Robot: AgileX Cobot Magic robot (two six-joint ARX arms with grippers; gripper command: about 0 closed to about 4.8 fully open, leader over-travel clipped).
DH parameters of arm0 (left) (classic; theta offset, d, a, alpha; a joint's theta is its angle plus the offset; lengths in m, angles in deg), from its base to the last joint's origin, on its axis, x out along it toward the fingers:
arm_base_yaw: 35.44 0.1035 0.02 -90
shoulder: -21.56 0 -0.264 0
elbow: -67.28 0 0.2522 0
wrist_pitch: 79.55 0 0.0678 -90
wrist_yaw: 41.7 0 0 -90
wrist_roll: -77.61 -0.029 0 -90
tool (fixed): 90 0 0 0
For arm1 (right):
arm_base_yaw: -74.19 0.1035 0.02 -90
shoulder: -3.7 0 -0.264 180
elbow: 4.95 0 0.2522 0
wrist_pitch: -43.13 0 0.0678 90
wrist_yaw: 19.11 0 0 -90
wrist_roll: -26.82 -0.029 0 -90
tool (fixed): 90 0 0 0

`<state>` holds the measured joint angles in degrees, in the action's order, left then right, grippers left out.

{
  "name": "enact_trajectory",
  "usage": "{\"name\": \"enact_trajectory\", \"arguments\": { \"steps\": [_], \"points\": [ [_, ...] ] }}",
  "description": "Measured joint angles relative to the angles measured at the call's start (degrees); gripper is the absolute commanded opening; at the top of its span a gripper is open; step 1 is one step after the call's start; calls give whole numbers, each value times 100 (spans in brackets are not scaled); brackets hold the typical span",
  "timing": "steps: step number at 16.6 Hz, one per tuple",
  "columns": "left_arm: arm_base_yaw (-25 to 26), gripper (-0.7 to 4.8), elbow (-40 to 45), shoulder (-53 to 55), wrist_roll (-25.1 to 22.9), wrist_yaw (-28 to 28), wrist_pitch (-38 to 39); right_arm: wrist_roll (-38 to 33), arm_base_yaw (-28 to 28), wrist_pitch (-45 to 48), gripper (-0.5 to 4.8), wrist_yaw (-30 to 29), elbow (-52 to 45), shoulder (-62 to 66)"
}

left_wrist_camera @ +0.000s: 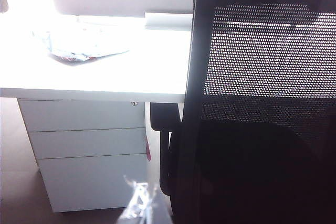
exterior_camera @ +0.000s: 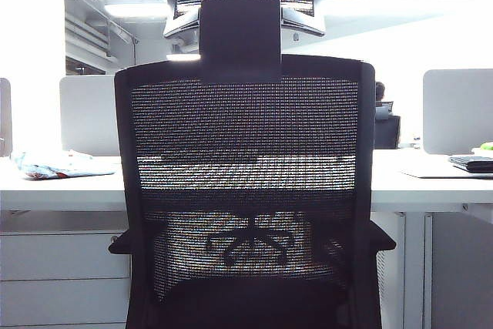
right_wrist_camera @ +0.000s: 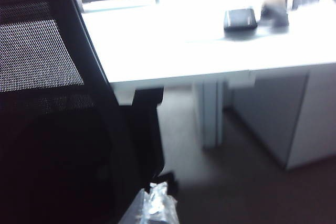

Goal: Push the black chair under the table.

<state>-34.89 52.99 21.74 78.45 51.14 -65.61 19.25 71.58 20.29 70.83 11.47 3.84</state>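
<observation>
Bright office light washes over the table (exterior_camera: pixel 431 182), a long white desk with partitions behind it. Low in the left wrist view, the left gripper (left_wrist_camera: pixel 140 205) shows only a pale blurred tip beside the black chair (exterior_camera: pixel 245 190); whether its jaws are apart I cannot tell. The right gripper (right_wrist_camera: pixel 155 203) is equally blurred by the chair's other side. The chair's mesh back faces the desk edge. A crumpled packet (left_wrist_camera: pixel 79 48) lies above the drawer unit (left_wrist_camera: pixel 89 150); a dark device (right_wrist_camera: pixel 240 19) shows rightward.
</observation>
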Motion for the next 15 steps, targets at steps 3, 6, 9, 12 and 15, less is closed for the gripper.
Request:
{"name": "enact_trajectory", "arguments": {
  "steps": [3,6,9,12,15],
  "points": [
    [0,-5,0,0,0,0,0,-249,0,-26,-5,-284,-221,7],
    [0,-5,0,0,2,0,0,-256,-7,77,-5,-457,-221,2],
    [0,-5,0,0,2,0,0,-223,-50,96,-5,-459,-221,2],
    [0,-5,0,0,2,0,0,-116,-76,105,-5,-452,-221,2],
    [0,-5,0,0,0,0,0,15,-57,105,-5,-461,-221,2]
  ]
}}
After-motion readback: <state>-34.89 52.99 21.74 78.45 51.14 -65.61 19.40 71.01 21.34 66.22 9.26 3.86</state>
